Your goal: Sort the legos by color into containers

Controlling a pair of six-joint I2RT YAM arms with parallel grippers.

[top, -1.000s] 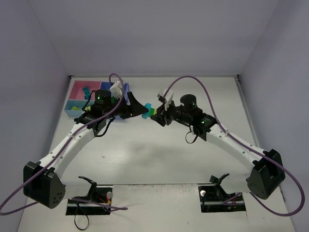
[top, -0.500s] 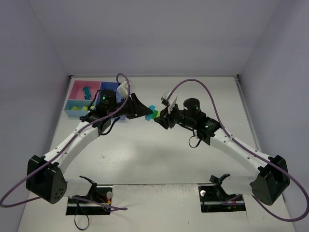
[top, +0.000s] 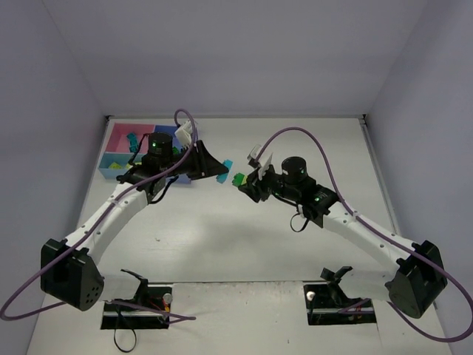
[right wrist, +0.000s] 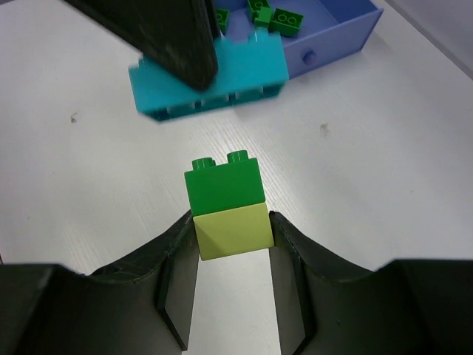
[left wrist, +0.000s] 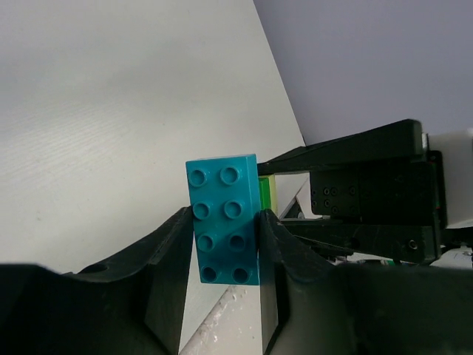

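My left gripper (left wrist: 225, 217) is shut on a teal lego (left wrist: 223, 220), an eight-stud brick held upright above the table. In the top view this teal lego (top: 226, 164) hangs just right of the containers, at the left gripper (top: 220, 171). My right gripper (right wrist: 231, 222) is shut on a yellow-green lego (right wrist: 232, 232) with a dark green lego (right wrist: 222, 186) joined on top. A small gap separates that pair (top: 239, 178) from the teal brick (right wrist: 211, 78). The pink tray (top: 118, 134), light-blue tray (top: 111, 158) and medium-blue tray (right wrist: 332, 37) lie at the back left.
Dark green bricks (right wrist: 285, 20) lie in the medium-blue tray, and teal ones (top: 132, 139) in the pink tray. The left arm (top: 118, 211) covers much of the trays in the top view. Purple cables loop over both arms. Grey walls close in the table on three sides.
The left gripper shut on the teal brick, which was joined to the green pair. The two grippers then drew apart, leaving the teal brick on the left and the pair on the right.
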